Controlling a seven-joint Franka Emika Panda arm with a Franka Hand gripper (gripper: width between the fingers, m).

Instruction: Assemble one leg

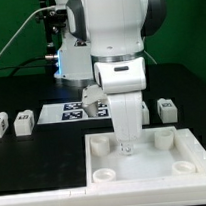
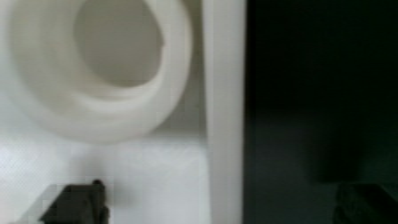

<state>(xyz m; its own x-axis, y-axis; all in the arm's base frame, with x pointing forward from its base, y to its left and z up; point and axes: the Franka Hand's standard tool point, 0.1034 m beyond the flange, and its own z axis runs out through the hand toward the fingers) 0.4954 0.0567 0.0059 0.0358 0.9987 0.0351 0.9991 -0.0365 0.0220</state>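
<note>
The large white tray-like piece [image 1: 146,160] with corner holes lies at the front of the table. My gripper [image 1: 124,145] reaches straight down onto its rear part, near the back corner hole on the exterior view's left. In the wrist view, my gripper [image 2: 219,203] has its dark fingertips [image 2: 75,203] set wide apart, with only the tray's surface, its edge and the black table between them. A round hole rim [image 2: 107,60] of the tray fills much of that view. Small white legs with tags stand behind the tray: two [image 1: 22,122] on the exterior view's left, two [image 1: 167,109] on its right.
The marker board [image 1: 72,111] lies flat behind the tray, partly hidden by the arm. The small white part [image 1: 90,95] in front of it is my arm's camera mount. The arm's base and cables stand at the back on the black table [image 1: 35,161].
</note>
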